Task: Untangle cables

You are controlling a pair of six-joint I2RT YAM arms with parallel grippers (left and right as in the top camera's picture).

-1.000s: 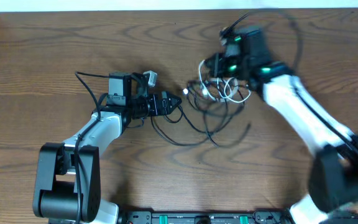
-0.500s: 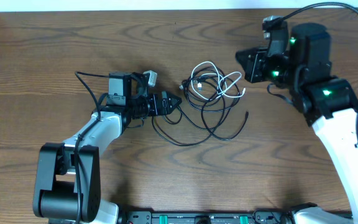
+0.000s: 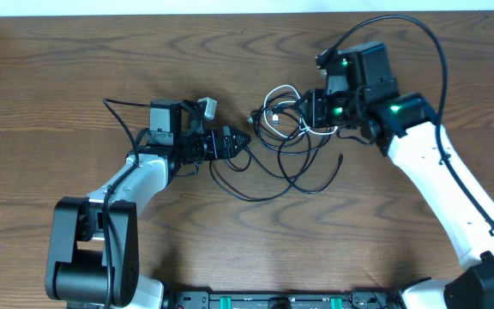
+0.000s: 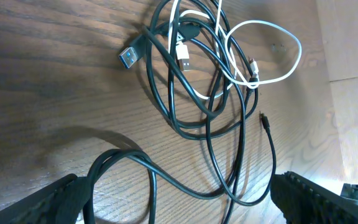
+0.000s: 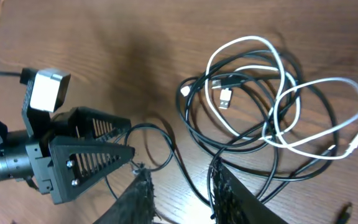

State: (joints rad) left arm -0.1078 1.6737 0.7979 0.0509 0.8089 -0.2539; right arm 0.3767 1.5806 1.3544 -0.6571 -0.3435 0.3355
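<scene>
The cables (image 3: 292,137) lie in one tangle at mid-table: white loops (image 5: 291,118) wound through longer black loops (image 4: 185,118). A silver USB plug (image 4: 129,56) sticks out on the tangle's left side. My left gripper (image 3: 240,142) rests low at the tangle's left edge. It stands wide open (image 4: 179,208), and a black loop lies on the wood between its fingers. My right gripper (image 3: 311,110) hovers over the tangle's upper right. Its jaws (image 5: 182,196) are parted, and a black strand runs through the gap, untouched.
The wooden table (image 3: 75,69) spreads around the tangle. A small black plug end (image 3: 341,158) trails out at the lower right of the pile. A black wire (image 3: 418,34) arcs over my right arm.
My right gripper left the tangle, swung away to the right, then came back over the upper right with jaws parting. The cables lie about as spread out as before. The left arm has not moved.
</scene>
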